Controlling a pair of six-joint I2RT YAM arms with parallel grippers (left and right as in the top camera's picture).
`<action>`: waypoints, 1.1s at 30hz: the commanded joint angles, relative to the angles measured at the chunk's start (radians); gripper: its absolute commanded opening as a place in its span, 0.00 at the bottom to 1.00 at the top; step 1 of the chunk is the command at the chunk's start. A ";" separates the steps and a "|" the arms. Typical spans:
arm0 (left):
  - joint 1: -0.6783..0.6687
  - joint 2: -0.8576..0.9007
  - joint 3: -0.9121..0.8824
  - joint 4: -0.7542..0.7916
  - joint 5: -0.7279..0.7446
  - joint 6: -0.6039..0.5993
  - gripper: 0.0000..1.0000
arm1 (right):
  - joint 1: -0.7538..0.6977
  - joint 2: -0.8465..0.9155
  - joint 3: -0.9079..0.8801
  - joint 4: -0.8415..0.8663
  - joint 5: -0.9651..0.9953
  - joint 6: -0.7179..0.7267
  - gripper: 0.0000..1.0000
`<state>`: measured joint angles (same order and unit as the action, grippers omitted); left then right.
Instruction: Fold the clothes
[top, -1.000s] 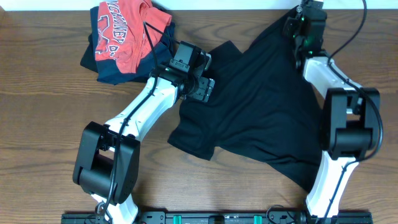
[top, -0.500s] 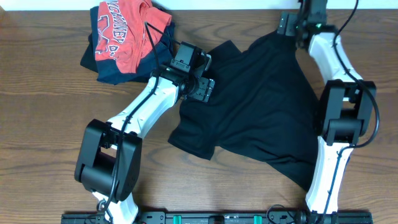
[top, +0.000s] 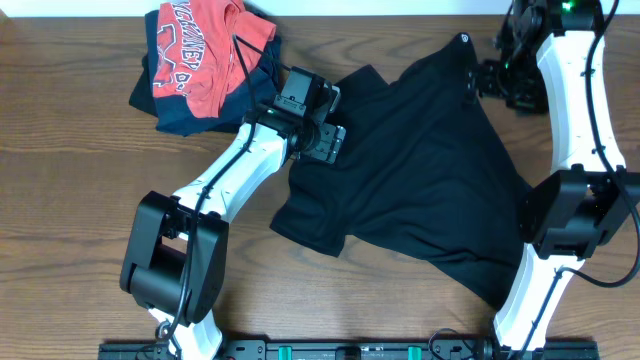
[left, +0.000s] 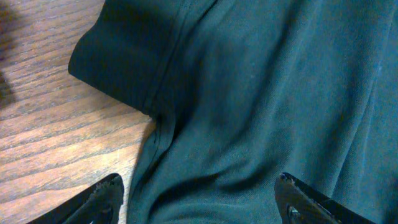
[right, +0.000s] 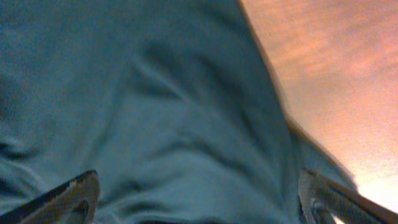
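The dark wood-grain table (top: 60, 200) carries a pile at its far left corner, a red shirt (top: 195, 50) lying on a navy garment (top: 170, 118), well apart from the work.

The black T-shirt (top: 420, 170) lies rumpled and unfolded across the middle and right of the table. Its longest stretch runs from a far tip with a small white spot (top: 463, 38), down to a near corner beside the right arm's base, leaning a little to the right. One sleeve (top: 365, 82) points toward the far left. Which end is the neck cannot be told for sure, though the white spot suggests the far tip.

The left gripper (left: 198, 200) hangs low over the armpit seam beside that sleeve. Its fingers are spread wide with cloth lying beneath them, not pinched. The right gripper (right: 199, 196) hovers by the shirt's far right edge, its fingers as wide as they go and holding nothing; its wrist picture is blurred.

The step in hand looks like laying the shirt flat, with no fold made yet. The next move probably calls for each gripper to drop onto an edge, pinch only the top layer, and draw the cloth outward so that the wrinkles and the tucked near corner open out before any fold.
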<state>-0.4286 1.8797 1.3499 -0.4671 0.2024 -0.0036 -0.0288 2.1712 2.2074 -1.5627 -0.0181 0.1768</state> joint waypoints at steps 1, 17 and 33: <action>-0.003 0.011 -0.002 -0.001 -0.005 -0.013 0.79 | -0.004 -0.003 0.000 -0.052 0.126 0.063 0.99; -0.003 0.011 -0.002 0.000 -0.006 -0.020 0.79 | -0.044 -0.605 -0.521 0.017 0.119 0.078 0.99; -0.003 0.011 -0.002 0.024 -0.006 -0.020 0.79 | -0.390 -0.779 -1.301 0.684 0.040 0.155 0.77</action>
<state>-0.4286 1.8797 1.3491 -0.4438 0.2024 -0.0223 -0.3969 1.3941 0.9436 -0.9039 0.0509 0.3157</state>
